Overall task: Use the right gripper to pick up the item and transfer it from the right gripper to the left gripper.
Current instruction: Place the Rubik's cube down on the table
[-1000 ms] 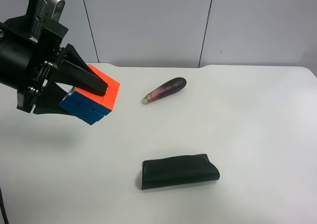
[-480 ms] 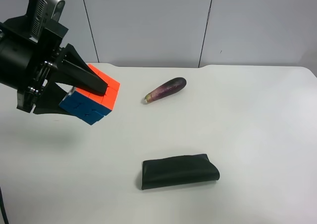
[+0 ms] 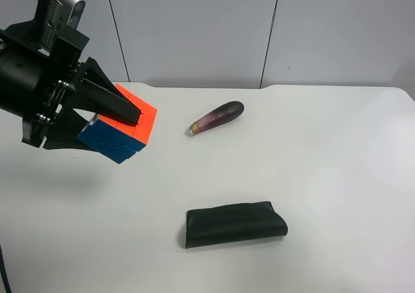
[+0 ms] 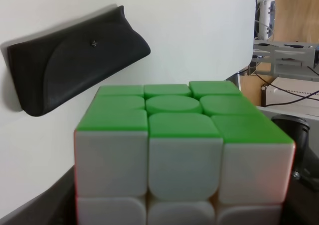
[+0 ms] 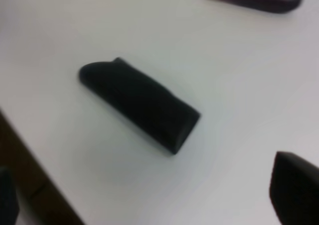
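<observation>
Cube [image 3: 127, 133] clamped aloft inside left gripper [image 3: 114, 131]

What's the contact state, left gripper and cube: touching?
Touching. Exterior high view: the upper finger of the left gripper lies pressed on the orange face of the cube, which hangs clear of the table.

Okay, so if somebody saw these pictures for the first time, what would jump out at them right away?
The puzzle cube, bright orange and blue, is held above the table in the left gripper at the exterior high view's left. Its green and white faces fill the left wrist view. On the white table lie a purple eggplant, toward the wall, and a dark folded pouch, nearer the camera.
</observation>
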You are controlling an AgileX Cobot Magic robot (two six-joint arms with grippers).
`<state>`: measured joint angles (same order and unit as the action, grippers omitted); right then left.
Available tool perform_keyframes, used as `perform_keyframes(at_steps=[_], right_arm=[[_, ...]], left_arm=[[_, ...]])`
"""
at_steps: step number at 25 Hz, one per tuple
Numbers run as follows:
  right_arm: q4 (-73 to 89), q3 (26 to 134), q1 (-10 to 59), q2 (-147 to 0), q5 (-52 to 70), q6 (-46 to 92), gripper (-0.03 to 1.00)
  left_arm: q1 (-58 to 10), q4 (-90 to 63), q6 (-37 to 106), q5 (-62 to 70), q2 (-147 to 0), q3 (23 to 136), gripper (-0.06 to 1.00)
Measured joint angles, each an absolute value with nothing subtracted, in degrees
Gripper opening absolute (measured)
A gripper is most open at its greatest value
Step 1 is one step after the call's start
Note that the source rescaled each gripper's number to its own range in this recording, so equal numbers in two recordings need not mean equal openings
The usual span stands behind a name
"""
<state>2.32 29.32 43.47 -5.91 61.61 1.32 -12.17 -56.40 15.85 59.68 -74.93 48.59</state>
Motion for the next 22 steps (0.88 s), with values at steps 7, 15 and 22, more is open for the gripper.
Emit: perform_keyframes(at_steps=[7,15,22], right_arm=[[2.31,29.32,23.94,-2.58,61.65,1.31,1.00],[2.25,29.32,9.64,0.16,61.65,1.31,1.00],[2.25,29.32,9.05,0.16,61.65,1.31,1.00]], left_arm=[[-12.17,-56.34,16.48,59.68,-74.93,48.59,0.01],[-12.17,-56.34,18.62,59.63,-74.93,48.59,0.01],[-12.17,-55.37,23.60,56.42,-74.93,48.59,0.01]])
